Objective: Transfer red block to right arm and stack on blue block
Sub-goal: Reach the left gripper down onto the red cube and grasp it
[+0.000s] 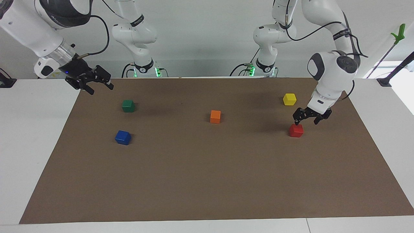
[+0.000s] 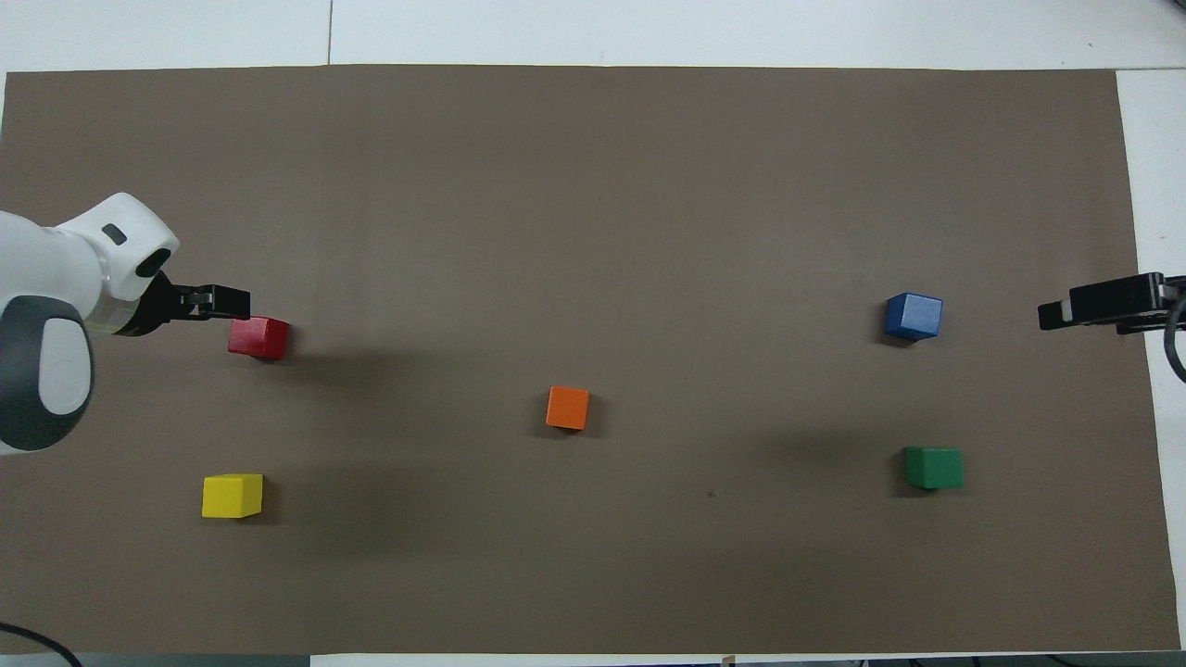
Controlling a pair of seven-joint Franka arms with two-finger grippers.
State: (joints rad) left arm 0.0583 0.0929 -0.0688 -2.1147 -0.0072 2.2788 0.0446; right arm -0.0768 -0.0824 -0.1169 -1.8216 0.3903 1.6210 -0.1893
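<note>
Five blocks sit apart on the mat [image 1: 207, 181]: two toward each arm's end, one [image 1: 215, 116] between them.

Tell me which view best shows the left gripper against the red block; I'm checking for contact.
The facing view: the open left gripper hangs just above the red block, apart from it. The overhead view shows only its tip beside the block, hiding height.

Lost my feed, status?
Left gripper open above red block, not gripping. Right gripper open, waiting near blue block. Blue block unobstructed.
</note>
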